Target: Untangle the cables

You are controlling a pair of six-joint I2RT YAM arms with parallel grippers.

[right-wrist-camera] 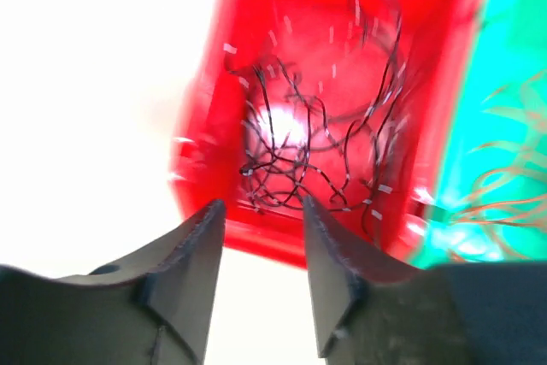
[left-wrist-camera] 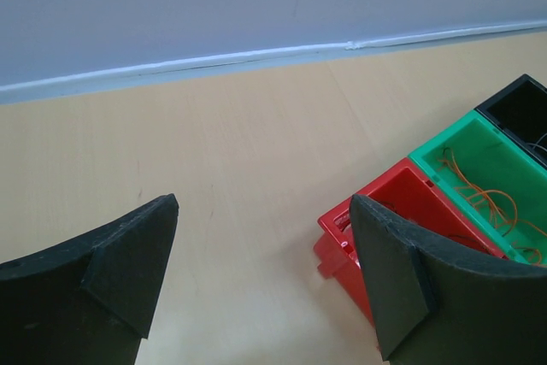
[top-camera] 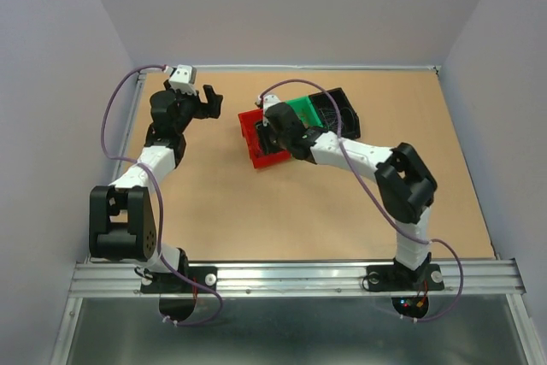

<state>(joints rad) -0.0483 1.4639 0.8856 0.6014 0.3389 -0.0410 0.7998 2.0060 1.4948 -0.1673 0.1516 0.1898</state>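
Backdrop: pale lilac-grey walls close in a tan table on three sides. In your overhead view the arm bases sit at 6 o'clock.
Bins: you have three open bins touching in a row just past the table's middle, toward 12 o'clock. The red bin is at the 9 o'clock end, the green bin is in the middle and the black bin is at the 3 o'clock end.
Cables: the dark wires lie in a loose, curly tangle on the floor of the red bin. The orange wires lie coiled in the green bin. A thin pale line shows in the black bin, too faint for you to identify.
Right gripper: it hangs over the red bin's near rim, pointing down into it. Its fingers stand apart with a narrow gap, and through that gap you see the bin's rim and, just past it, the dark wires. Its wrist picture is blurred and washed out.
Left gripper: you find it toward 10 o'clock on the table, held above the surface and well apart from the bins, on their 9 o'clock side. Its fingers are spread wide with bare tabletop showing between them, gripping nothing.
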